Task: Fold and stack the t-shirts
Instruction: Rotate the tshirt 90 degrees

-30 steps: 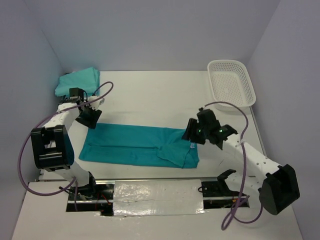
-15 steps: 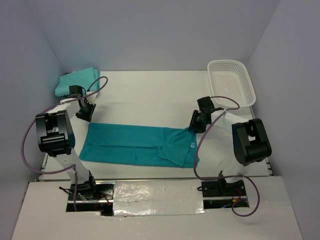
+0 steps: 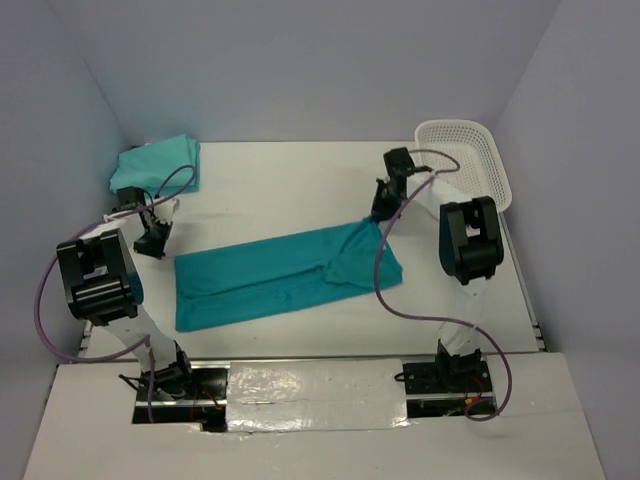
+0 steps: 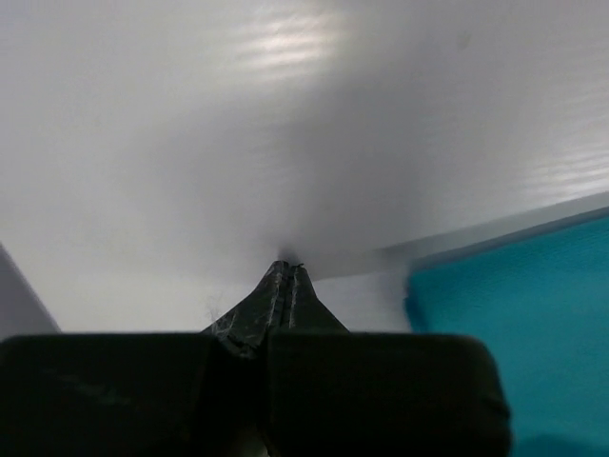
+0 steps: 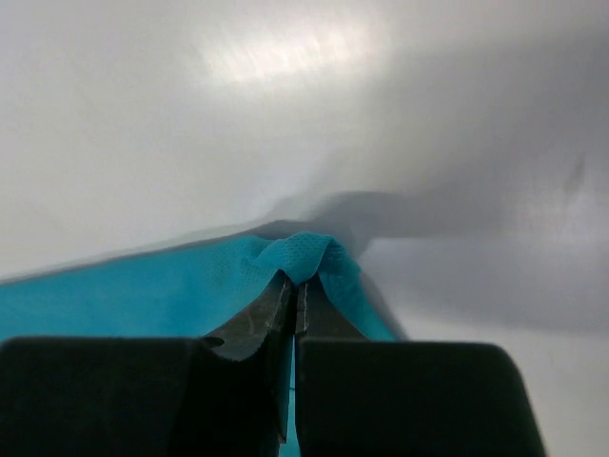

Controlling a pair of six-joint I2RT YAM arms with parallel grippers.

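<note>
Lying slantwise across mid-frame on the tabletop (image 3: 290,185), a teal shirt (image 3: 280,275) has its upper-right corner pinched in the closed right tool (image 3: 379,221). The left tool (image 3: 149,248), closed on nothing, points at bare tabletop just left of the shirt. A second shirt (image 3: 160,162) sits folded at upper left.
</note>
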